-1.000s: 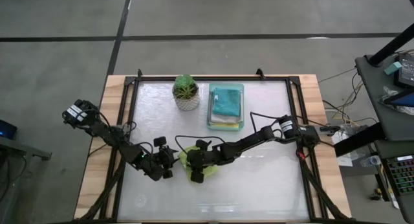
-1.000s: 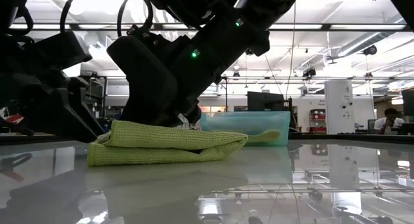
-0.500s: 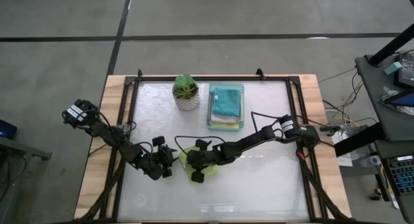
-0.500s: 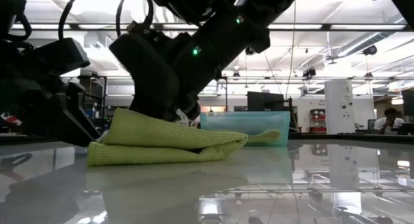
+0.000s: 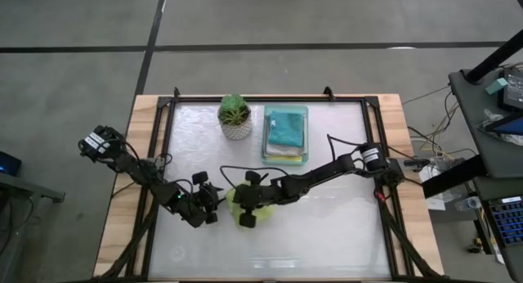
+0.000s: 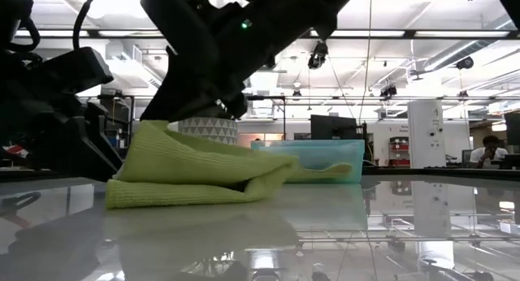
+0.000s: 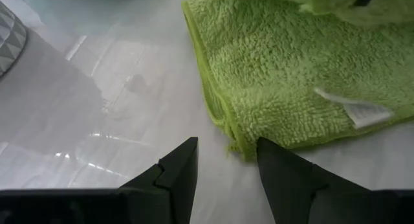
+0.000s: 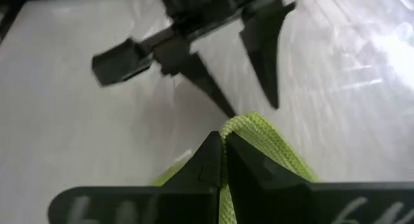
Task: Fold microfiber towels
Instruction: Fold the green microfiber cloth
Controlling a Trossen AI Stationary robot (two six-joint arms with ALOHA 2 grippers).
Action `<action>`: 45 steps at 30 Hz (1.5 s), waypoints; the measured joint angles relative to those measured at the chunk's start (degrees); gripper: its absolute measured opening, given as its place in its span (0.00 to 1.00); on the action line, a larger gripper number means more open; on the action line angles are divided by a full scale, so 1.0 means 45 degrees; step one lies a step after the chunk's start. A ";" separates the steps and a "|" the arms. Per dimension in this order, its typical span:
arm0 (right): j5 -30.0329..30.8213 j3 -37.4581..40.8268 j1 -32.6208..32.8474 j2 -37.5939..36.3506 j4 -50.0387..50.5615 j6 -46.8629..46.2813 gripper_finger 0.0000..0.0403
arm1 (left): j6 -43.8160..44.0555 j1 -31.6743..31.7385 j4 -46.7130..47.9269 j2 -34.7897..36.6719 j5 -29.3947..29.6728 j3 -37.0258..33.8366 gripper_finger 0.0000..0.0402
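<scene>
The lime green towel (image 5: 243, 208) lies on the surface (image 5: 327, 234) near its front middle, and the right claw (image 5: 248, 203) is closed on one edge of it, with the yellow-green hem pinched between the two fingers in the right wrist view (image 8: 240, 134). In the low view the held part of the towel (image 6: 195, 171) stands higher than the rest, so the cloth makes a slope down to a flat double layer that rests on the surface. The left claw (image 5: 214, 203) waits just beside the towel on its left, low over the surface, with its fingers (image 7: 174, 175) narrowly apart and holding nothing; one corner of the towel lies just beyond its tips. The move to come depends on this: the free part of the cloth lies under and beside the right claw, so I judge that the held edge should be carried over it to meet the far edge. The right arm is the one at work; the left is near enough to press the fold. Toward the front and the right there is open room. At the back, well apart, stand the potted plant (image 5: 235, 118) and the mint-green tray (image 5: 303, 150) with the teal towel (image 5: 285, 127) on top of its stack.
</scene>
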State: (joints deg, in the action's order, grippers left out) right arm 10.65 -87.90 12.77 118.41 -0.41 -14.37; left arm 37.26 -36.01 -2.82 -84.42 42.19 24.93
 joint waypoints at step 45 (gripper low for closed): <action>-0.0027 0.0005 -0.0495 0.1508 -0.2541 -0.0277 0.34 | -0.0011 0.0006 -0.0351 0.0005 0.0063 -0.0053 0.36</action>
State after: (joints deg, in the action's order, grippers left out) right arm 10.54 -87.88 10.55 125.20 -11.85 -15.62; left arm 37.21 -35.98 -4.40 -84.40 42.48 24.69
